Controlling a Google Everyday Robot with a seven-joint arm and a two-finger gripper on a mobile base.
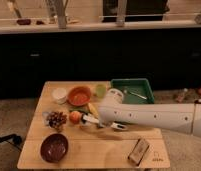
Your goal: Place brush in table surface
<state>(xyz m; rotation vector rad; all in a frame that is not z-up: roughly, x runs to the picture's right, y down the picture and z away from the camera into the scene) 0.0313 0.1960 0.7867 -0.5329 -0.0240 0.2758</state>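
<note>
On the table surface (94, 150), end effector (100, 122) tight on the brush (88, 119) handle, black head beside the orange fruit (74, 117).

Table surface (94, 150) — dark bowl (54, 147), green tray (144, 83), flat block (139, 151).

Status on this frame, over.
Gripper shut mid-table, apparently on brush handle. Bristle head low at table surface, beside orange fruit. Purple bowl and dark block apart, near front edge.

Claw (101, 123) on brush (89, 119), right of orange (75, 117), on table surface (96, 150).
</note>
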